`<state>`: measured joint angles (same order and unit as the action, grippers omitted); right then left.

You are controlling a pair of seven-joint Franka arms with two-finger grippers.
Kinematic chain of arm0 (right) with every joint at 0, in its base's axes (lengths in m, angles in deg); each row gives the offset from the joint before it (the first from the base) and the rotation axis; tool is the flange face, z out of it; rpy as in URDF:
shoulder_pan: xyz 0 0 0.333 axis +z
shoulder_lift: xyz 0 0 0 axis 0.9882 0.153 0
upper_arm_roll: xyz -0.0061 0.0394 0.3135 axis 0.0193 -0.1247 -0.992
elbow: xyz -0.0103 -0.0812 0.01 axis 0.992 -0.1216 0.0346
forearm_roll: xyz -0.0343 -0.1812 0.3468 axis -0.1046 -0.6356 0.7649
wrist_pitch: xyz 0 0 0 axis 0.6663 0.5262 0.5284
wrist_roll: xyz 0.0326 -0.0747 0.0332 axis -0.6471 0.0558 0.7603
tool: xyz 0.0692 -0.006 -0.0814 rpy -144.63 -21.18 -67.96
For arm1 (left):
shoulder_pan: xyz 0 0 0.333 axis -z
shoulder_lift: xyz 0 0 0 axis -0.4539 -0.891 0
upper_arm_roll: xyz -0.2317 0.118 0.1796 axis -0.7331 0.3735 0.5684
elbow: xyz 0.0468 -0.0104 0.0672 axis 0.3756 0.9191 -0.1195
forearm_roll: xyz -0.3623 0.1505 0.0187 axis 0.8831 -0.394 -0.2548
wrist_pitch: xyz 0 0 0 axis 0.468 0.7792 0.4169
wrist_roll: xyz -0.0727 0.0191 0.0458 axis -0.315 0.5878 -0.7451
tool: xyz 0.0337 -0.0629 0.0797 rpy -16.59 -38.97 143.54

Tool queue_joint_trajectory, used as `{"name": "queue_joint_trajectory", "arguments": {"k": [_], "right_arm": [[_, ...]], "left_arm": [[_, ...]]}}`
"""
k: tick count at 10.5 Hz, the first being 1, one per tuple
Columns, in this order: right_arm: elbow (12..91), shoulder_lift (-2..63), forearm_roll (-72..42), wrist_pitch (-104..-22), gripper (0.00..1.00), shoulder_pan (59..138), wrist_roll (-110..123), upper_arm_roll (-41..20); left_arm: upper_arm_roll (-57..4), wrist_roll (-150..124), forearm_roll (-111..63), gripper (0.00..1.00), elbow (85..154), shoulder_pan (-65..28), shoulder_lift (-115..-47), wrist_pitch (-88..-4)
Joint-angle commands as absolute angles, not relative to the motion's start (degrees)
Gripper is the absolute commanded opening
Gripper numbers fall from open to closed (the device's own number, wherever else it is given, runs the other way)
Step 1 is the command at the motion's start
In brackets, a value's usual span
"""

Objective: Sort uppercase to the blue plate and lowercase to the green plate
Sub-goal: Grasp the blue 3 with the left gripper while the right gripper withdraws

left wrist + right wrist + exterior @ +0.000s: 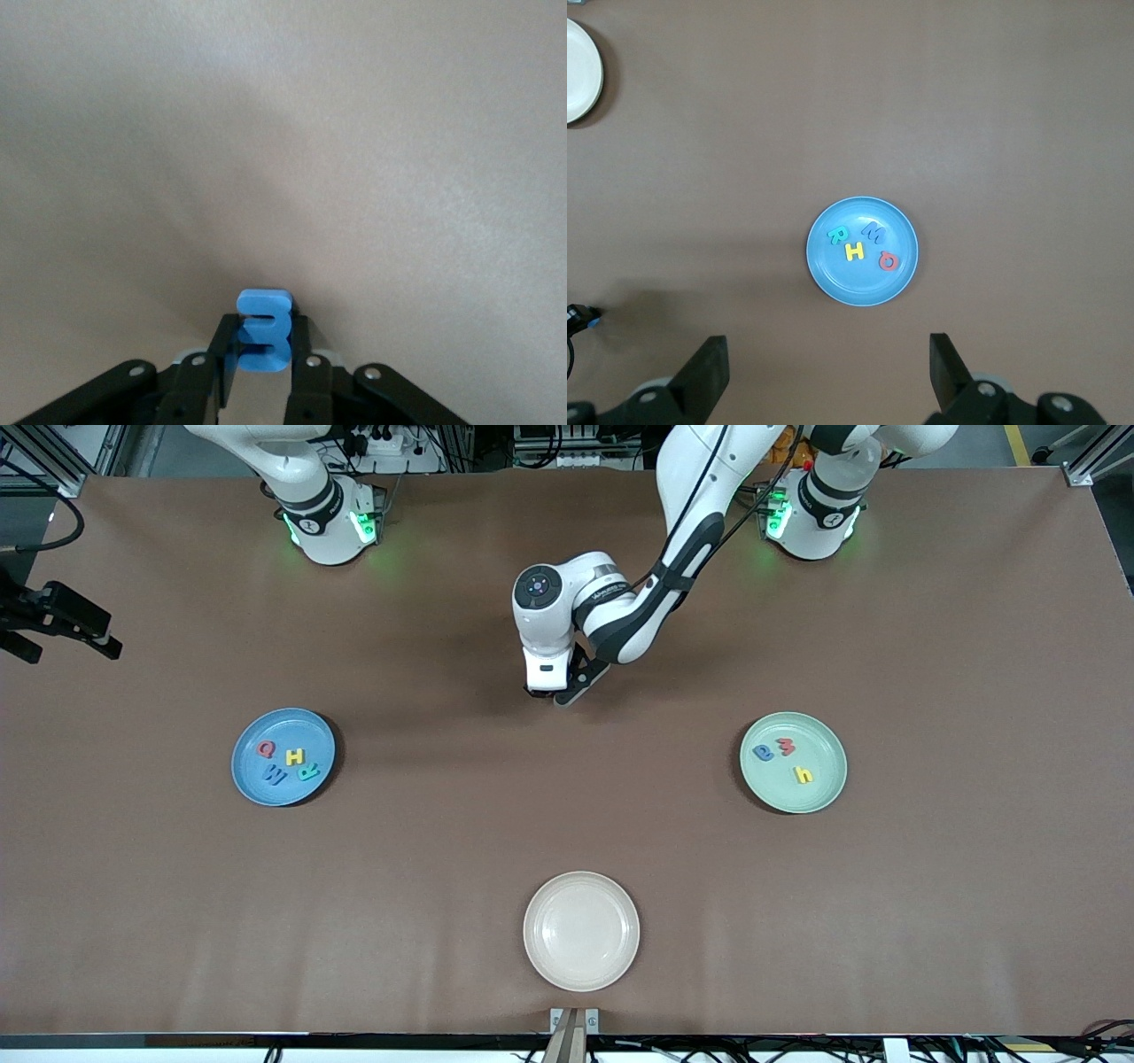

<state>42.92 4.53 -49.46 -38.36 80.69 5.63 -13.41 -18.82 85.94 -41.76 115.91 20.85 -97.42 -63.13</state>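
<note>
We count three plates: the blue plate (251, 778) toward the right arm's end of the table, the green plate (828, 788) toward the left arm's end, and a cream-white plate (580, 930) nearest the front camera, between the two. Four capitals lie in the blue plate: red Q (265, 749), yellow H (295, 756), blue M (274, 776) and teal R (307, 771), clustered together with bare rim all around. Three small letters lie in the green plate: blue a (763, 753), red w (785, 746) and yellow h (803, 774). We see the left gripper (259, 354) over bare table at mid-table, well apart from every plate, its fingers clamped on the blue 3-shaped letter (263, 331). The right gripper (828, 376) waits high over the table with its fingers spread wide. Broad brown table (930, 921) lies free between the plates.
</note>
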Motion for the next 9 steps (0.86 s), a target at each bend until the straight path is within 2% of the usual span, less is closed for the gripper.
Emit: {"name": "queue_joint_trajectory", "arguments": {"k": [1, 6, 9], "right_arm": [[41.64, 4.88, -49.57, -37.16, 1.0, 80.93, 4.66, -13.27], [41.91, 4.88, -49.92, -33.73, 1.0, 81.9, 3.08, -13.54], [41.91, 5.23, -50.71, -33.91, 1.0, 82.51, 2.73, -13.63]], "left_arm": [[-18.9, 83.77, -42.57, 0.24, 116.82, 19.67, -95.7, -60.41], [-18.81, 83.59, -42.48, 0.21, 117.0, 19.24, -95.0, -60.06], [-18.63, 76.85, -42.48, 0.19, 119.53, 16.87, -91.67, -53.92]]}}
